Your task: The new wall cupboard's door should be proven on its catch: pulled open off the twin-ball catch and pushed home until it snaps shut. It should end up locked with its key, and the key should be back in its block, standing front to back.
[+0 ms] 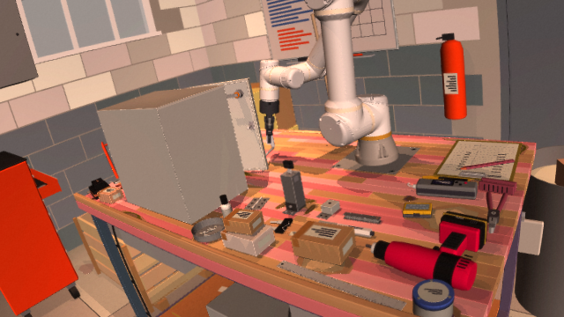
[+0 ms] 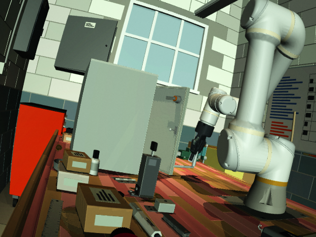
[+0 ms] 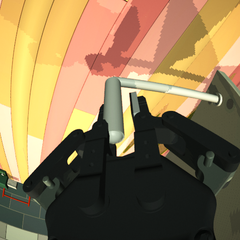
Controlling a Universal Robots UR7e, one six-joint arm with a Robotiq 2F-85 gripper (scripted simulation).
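The grey cupboard (image 1: 176,149) stands on the left of the bench. Its door (image 1: 244,127) (image 2: 168,127) swings a little way open. An L-shaped pull handle (image 3: 125,94) (image 2: 183,165) juts from the door's lower edge. The handle's upright end stands between my open fingers (image 3: 122,116) (image 2: 194,155) (image 1: 269,136). An orange lock (image 1: 238,93) (image 2: 176,98) sits near the door's top. The key (image 1: 288,164) (image 2: 153,146), with a black head, stands in its dark grey block (image 1: 293,189) (image 2: 148,176) in front of the cupboard.
Behind the cupboard are a brick wall and a window (image 2: 160,48). My arm's base (image 1: 374,145) stands right of the door. Cardboard boxes (image 1: 324,242), a small bottle (image 1: 225,205), a red drill (image 1: 423,262) and a ruler (image 1: 339,284) lie along the front of the bench.
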